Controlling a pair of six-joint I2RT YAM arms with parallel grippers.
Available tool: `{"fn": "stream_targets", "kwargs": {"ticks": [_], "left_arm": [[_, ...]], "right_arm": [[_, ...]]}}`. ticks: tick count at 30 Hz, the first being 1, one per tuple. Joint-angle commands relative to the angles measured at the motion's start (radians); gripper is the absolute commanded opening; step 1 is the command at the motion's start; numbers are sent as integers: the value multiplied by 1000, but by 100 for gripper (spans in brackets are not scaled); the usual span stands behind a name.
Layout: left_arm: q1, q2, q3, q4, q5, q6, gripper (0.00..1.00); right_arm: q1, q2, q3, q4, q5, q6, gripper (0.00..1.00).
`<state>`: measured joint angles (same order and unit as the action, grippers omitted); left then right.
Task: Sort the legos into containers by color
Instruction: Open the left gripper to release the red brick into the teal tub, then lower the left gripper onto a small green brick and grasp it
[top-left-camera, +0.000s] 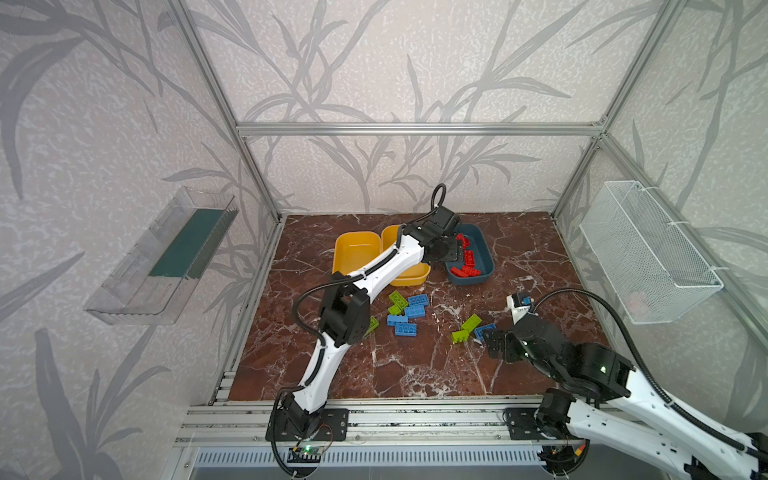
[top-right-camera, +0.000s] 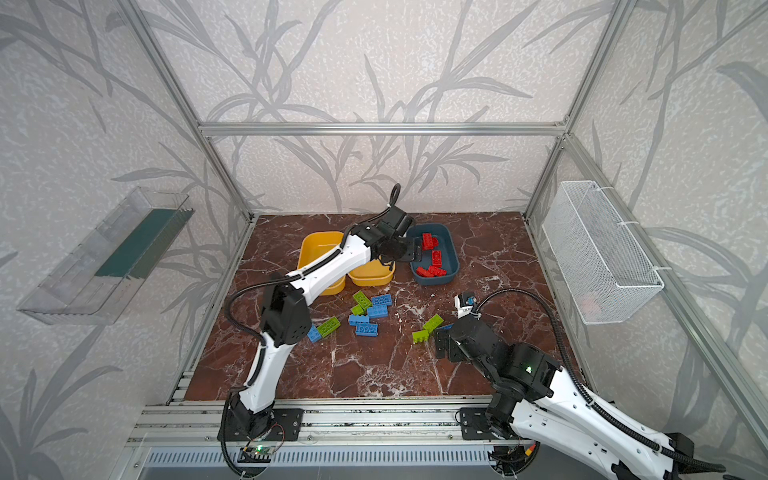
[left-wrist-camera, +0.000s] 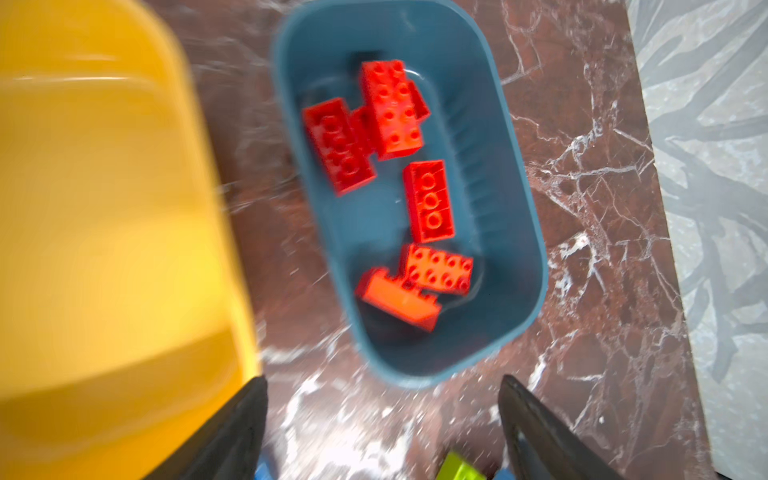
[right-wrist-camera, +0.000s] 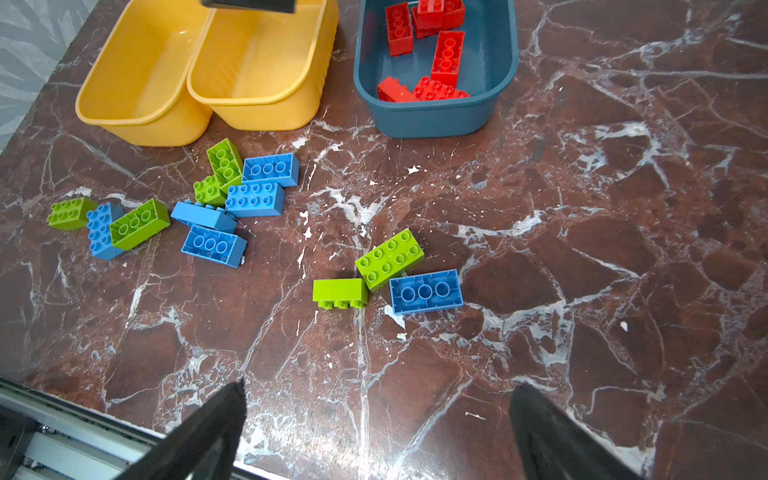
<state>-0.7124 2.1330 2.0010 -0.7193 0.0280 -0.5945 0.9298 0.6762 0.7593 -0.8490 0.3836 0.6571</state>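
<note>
Right now the left arm (top-left-camera: 386, 266) reaches over the yellow tubs (top-left-camera: 353, 249) to the teal tub (top-left-camera: 473, 279) at far centre-right, its jaws spread wide, holding nothing, at the tub's left edge, w/ the red legos (top-left-camera: 469, 257) lying inside. The blue & green legos (right-wrist-camera: 253, 199) lie loose on the counter (top-left-camera: 415, 365), most mid-left just near of the yellow tubs, three further right; the jaws of the right arm (top-left-camera: 540, 336) hang spread & empty over the near-right counter.

Leaf-patterned walls (top-left-camera: 374, 62), red marble tabletop (top-left-camera: 415, 365), aluminium frame (top-left-camera: 415, 129)
</note>
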Motion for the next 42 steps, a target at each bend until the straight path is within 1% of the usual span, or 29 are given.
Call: {"fn": "stream_targets", "kwargs": {"ticks": [1,4,9,11,14,15,17,19,23,24,30,38,42], "left_arm": [[4,-235,-270,92,-144,-27,87],[9,-424,-521,71,-264,-76,86],[52,-696,-877,21,-355,-154,87],[91,-797,-1011,3,-368,-186,90],[198,-939,-1194,-4,-321,-212,92],[223,-985,-1248,2,-325,-218,92],[252,-1070,-1324,12,-355,-224,96],[294,-1124,-1365,8,-353,-225,98],[357,-1130,-1392,31,-330,-219,99],[375,-1115,-1392,46,-317,-216,99],[478,-987,-1402,166,-242,-188,98],[536,-888,-1400,239,-203,-172,98],[551,-853,-1398,254,-187,-170,94]], "right_arm": [[0,16,26,35,-40,2,99],[3,32,23,57,-65,6,99],[14,87,31,102,-103,3,99],[27,109,37,120,-114,5,99],[52,139,40,156,-120,9,99],[62,148,39,166,-121,11,99],[74,173,40,181,-121,16,99],[83,196,41,196,-127,20,99],[89,220,50,202,-129,21,99],[117,221,54,199,-126,20,99],[122,192,55,169,-105,20,99],[121,146,37,132,-60,30,99],[121,157,34,142,-63,28,99]]}}
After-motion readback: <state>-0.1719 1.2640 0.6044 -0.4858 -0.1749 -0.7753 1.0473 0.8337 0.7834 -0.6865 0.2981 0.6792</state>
